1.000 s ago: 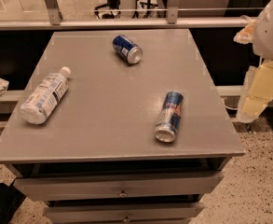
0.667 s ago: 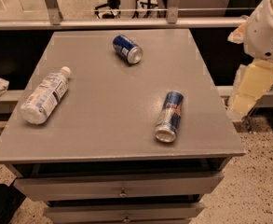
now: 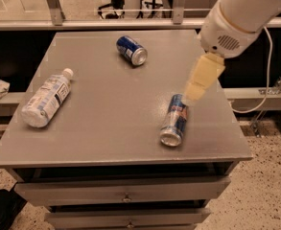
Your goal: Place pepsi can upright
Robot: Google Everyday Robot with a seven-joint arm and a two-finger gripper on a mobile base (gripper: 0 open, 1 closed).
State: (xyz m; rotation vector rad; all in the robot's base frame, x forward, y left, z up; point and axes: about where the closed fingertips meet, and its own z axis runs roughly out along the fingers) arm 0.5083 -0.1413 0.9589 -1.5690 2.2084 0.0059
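Dark-blue and stout, the pepsi can (image 3: 132, 50) is seen lying on its side toward the far edge of the grey table (image 3: 106, 114), well apart from the pincer (image 3: 194, 93). The pincer is held over the right part of the table, its tip at the far end of a slimmer blue-and-silver can (image 3: 174, 120) that is also lying down; nothing is seen to be carried by it, and whether it is open or closed cannot be told.

The main risk is judged to be the wrong can. With the pincer placed so close to the slimmer can, that one could be taken in error, or be nudged and sent rolling toward the near right corner.

A second risk lies with the pepsi can itself. Being round and on its side, it could be set rolling by an off-centre touch and be lost over the far edge. If it is released while tilted, it could topple again. A plastic bottle (image 3: 46, 97) at the left is thought to be out of the way.
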